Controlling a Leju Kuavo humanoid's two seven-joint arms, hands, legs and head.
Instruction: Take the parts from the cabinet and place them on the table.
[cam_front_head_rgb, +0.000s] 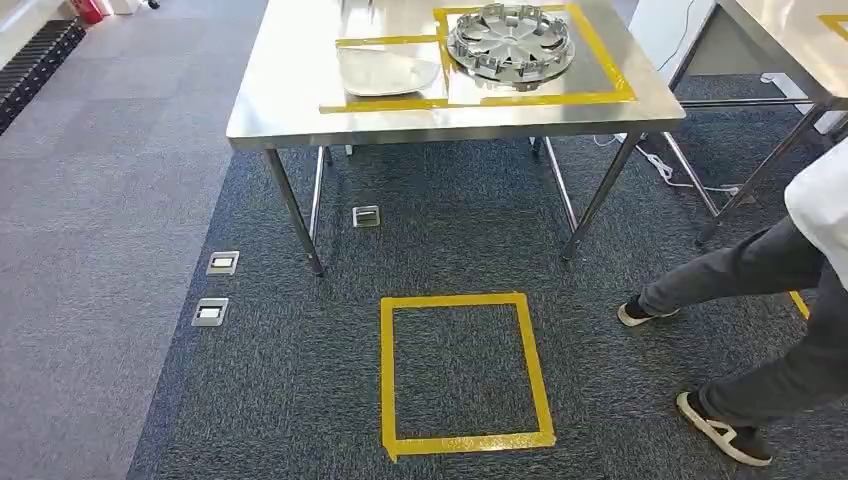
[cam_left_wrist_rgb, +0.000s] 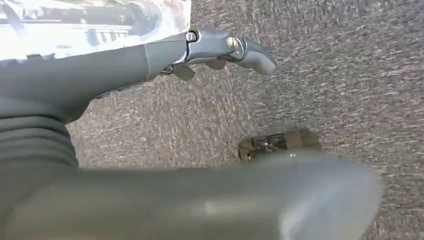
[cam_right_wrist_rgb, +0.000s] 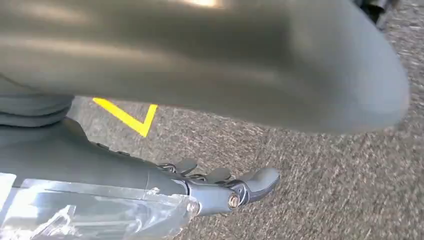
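A round silver wheel cover (cam_front_head_rgb: 510, 42) lies on the steel table (cam_front_head_rgb: 300, 110) inside a yellow taped frame. Beside it, in the neighbouring frame, rests a flat silver triangular part (cam_front_head_rgb: 385, 70). My left hand (cam_left_wrist_rgb: 200, 50) hangs over the carpet, its fingers straight and apart from the thumb, with nothing between them. My right hand (cam_right_wrist_rgb: 210, 187) hangs the same way over the carpet and holds nothing. A shiny clear-wrapped surface (cam_right_wrist_rgb: 100, 215) runs along the back of the right fingers; I cannot tell what it is.
A yellow taped square (cam_front_head_rgb: 387, 370) marks the carpet in front of the table. A person (cam_front_head_rgb: 760, 300) in grey trousers steps in at the right, near a second table (cam_front_head_rgb: 790, 40). Small metal floor boxes (cam_front_head_rgb: 222, 263) sit in the carpet left of the table legs.
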